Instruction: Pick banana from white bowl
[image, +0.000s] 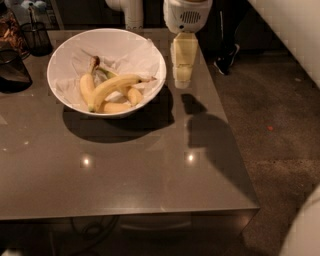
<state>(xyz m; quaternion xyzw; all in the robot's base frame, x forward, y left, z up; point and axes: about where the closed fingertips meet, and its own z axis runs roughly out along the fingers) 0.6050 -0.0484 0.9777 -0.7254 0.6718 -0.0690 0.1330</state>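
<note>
Several yellow bananas lie in the white bowl (59, 59), which sits on the far left part of a glossy grey-brown surface (125, 175). The banana (117, 85), longest and strongly curved, lies on top of the pile, crossing the bowl from lower left to upper right; its brownish stem end points right toward the rim and its tip sits low at the left. It rests against a shorter banana (86, 89) on its left, with stubbier ones (116, 107) under and beside it. Crumpled white paper (137, 55) lines the bowl's inside. The gripper (182, 80), cream-coloured, hangs pointing down from a white housing (187, 15), just beside the bowl's right rim, outside the bowl and apart from the banana. Nothing is seen in it; whether its jaws are apart or together cannot be told from this angle, but the tip is well above the surface. Its shadow (212, 140) falls on the surface, nearer the camera and to the right. A dark wire basket (36, 36) stands at the far left corner, behind the bowl, and a dark object (12, 72) sits left of the bowl. Speckled floor (272, 125) shows right of the surface.
</note>
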